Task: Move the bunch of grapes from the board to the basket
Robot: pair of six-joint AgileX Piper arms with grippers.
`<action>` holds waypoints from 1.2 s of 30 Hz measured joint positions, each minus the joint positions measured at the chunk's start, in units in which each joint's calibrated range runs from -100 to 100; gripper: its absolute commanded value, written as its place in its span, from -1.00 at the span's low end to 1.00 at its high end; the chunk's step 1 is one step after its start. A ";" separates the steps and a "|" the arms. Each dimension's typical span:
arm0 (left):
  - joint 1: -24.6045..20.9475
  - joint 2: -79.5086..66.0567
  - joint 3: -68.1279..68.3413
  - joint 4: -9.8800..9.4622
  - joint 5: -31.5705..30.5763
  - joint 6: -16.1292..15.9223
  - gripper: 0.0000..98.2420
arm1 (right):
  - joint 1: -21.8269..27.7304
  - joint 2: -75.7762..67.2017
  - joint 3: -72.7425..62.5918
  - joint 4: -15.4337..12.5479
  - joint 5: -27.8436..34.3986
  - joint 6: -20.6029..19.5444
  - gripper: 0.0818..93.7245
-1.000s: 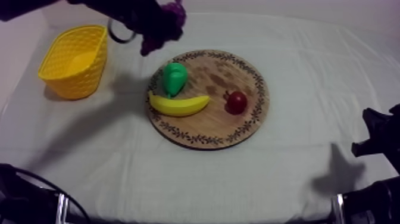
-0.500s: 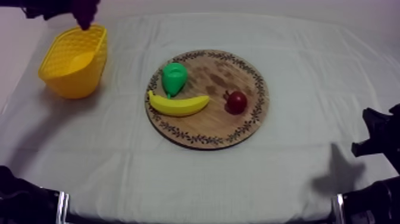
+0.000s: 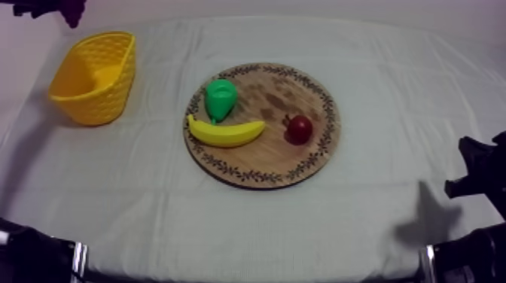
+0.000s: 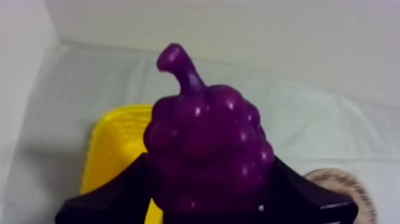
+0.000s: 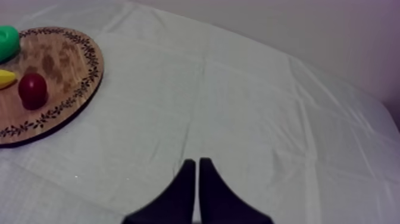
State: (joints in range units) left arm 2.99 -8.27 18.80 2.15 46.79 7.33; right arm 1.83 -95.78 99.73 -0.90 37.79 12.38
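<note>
Grey-white cloth [image 3: 376, 218] underneath: left gripper [image 4: 208, 199] pinching grapes [image 4: 205, 143], basket [image 4: 113, 155] just below it; carry step, next probably centre, lower, release.

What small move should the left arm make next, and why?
Probably bring the bunch of grapes over the opening of the yellow basket and lower it. The left gripper is shut on the bunch, which seems past the basket's far rim.

Grapes [image 4: 205, 155] gleam, smooth glossy plastic; basket [image 3: 102, 101] is plastic too, moulded in a woven texture; board [image 3: 282, 94] shows matt wood grain; cloth [image 3: 301, 226] lies matt and creased.
</note>
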 measured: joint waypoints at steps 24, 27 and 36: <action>-4.96 24.33 3.47 7.20 -10.13 -14.90 0.08 | 0.00 0.00 0.00 0.00 0.00 0.00 -1.00; -5.25 25.28 4.49 7.87 -10.73 -15.91 0.08 | 0.00 0.00 0.00 0.00 0.00 0.00 -1.00; -5.10 24.81 7.87 8.68 -13.03 -17.27 0.50 | 0.00 0.00 0.00 0.00 0.00 -0.05 -1.00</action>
State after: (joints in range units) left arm -2.11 16.54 26.67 10.84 33.76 -9.94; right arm 1.83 -95.78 99.73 -0.90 37.79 12.33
